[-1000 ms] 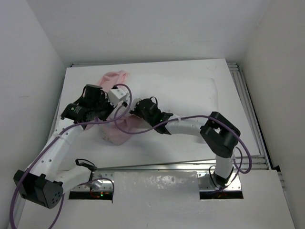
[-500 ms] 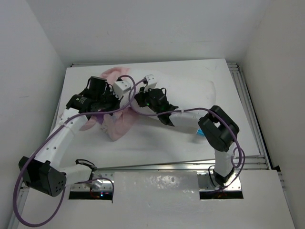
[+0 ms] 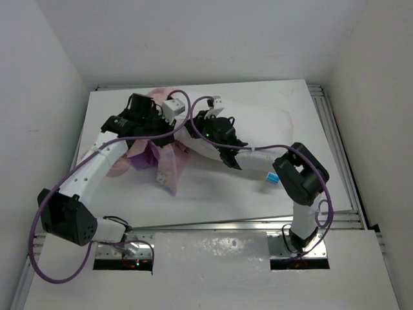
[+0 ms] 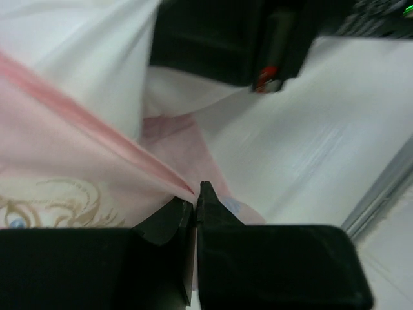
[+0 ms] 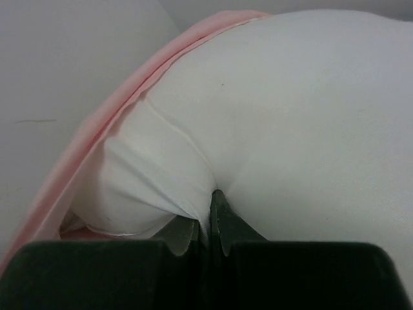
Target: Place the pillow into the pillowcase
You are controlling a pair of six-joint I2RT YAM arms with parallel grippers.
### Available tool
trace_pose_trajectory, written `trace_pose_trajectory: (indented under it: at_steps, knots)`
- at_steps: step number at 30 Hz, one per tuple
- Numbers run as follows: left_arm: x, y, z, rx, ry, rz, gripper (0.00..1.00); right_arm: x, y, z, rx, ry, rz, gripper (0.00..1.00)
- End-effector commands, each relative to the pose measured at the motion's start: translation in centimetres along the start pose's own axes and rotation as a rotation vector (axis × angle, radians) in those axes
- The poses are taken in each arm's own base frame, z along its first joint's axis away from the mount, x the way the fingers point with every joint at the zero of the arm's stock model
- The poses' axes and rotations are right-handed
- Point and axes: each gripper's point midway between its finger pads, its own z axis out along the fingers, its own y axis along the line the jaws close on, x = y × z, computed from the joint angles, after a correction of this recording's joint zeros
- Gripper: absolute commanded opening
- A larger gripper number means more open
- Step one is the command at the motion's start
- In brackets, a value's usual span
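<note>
In the top view the pillow [image 3: 264,126] lies on the far part of the desk [image 3: 226,194], its long axis running left to right. The pillowcase [image 3: 164,158] is bunched at the pillow's left end, trailing down toward the near side. Both arms reach to that same left end: the left claw [image 3: 169,121] comes in from the pillow's left, and the right claw [image 3: 193,126] sits just beside it, over the pillow's end. In the left wrist view the left claw [image 4: 197,194] is closed tight on a fold of the pink pillowcase, print side showing below the pillow. The right claw's black body hangs just beyond. In the right wrist view the right claw [image 5: 208,206] is pinched shut on a gather of the pillow's white cloth. The pillowcase's pink hem [image 5: 129,110] curves round the pillow's left flank, so only this end seems to be at the mouth. Nearly all the pillow stretches away to the right of both claws. By my reading, the case must be drawn rightward along that axis, and the left claw, holding the hem, is better placed to pull.
</note>
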Motion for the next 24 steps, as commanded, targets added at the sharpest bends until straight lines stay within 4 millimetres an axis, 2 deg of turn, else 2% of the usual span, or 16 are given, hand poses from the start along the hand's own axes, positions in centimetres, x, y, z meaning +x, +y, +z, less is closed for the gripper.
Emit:
trace_pose_trajectory:
  at_steps: [1, 2, 5, 6, 7, 9, 10, 11, 12, 14, 15, 16, 17, 19, 20, 24]
  knots:
    - [-2.9, -4.2, 1.0, 0.202, -0.104, -0.04, 0.0, -6.8, 5.2, 1.7, -0.156, -0.209, 0.14, 0.0]
    - [-3.3, -4.5, 1.3, 0.22, -0.118, -0.042, 0.0, -6.6, 5.5, 2.1, -0.165, -0.199, 0.148, 0.0]
    - [-5.8, -5.5, 1.2, 0.291, -0.172, -0.044, 0.0, -1.4, 4.7, 3.4, -0.145, -0.095, 0.097, 0.0]
    - [-6.2, -5.4, 1.3, 0.29, -0.178, -0.039, 0.0, -1.3, 5.2, 3.4, -0.154, -0.095, 0.083, 0.0]
    - [-6.4, -5.4, 1.8, 0.286, -0.17, -0.032, 0.0, 0.7, 4.5, 3.8, -0.14, -0.056, 0.072, 0.0]
    - [-5.9, -4.7, 2.4, 0.249, -0.145, 0.014, 0.0, 2.6, 4.4, 3.9, -0.158, -0.025, 0.09, 0.0]
    - [-5.2, -4.3, 2.6, 0.227, -0.124, 0.025, 0.01, 2.7, 4.4, 3.8, -0.176, -0.02, 0.097, 0.0]
    - [-3.9, -4.0, 2.8, 0.206, -0.082, 0.029, 0.07, 3.2, 4.0, 3.4, -0.18, -0.011, 0.087, 0.0]
    - [-2.5, -3.7, 3.0, 0.189, -0.043, 0.055, 0.28, 3.4, 3.7, 3.1, -0.187, -0.004, 0.073, 0.0]
    - [-0.9, -3.5, 1.4, 0.147, -0.003, 0.088, 0.5, 3.5, 3.0, 1.5, -0.187, 0.021, 0.015, 0.11]
    - [-0.3, -3.5, 0.9, 0.139, 0.009, 0.116, 0.68, 3.8, 2.6, 0.9, -0.183, 0.036, -0.007, 0.2]
    - [-0.1, -3.9, -0.5, 0.134, 0.009, 0.125, 0.73, 3.8, 2.3, 0.3, -0.184, 0.044, -0.058, 0.37]
    - [-0.7, -4.0, -1.5, 0.125, -0.004, 0.133, 0.79, 3.9, 2.7, -0.9, -0.217, 0.068, -0.086, 0.44]
    - [-1.4, -4.0, -3.2, 0.105, -0.024, 0.137, 0.8, 4.8, 2.6, -1.9, -0.232, 0.129, -0.15, 0.56]
    - [-2.7, -3.8, -4.3, 0.083, -0.057, 0.144, 0.8, 4.8, 2.8, -2.8, -0.237, 0.161, -0.161, 0.61]
    - [-5.4, -3.1, -6.8, 0.036, -0.111, 0.148, 0.8, 3.4, 1.9, -4.5, -0.19, 0.21, -0.255, 0.68]
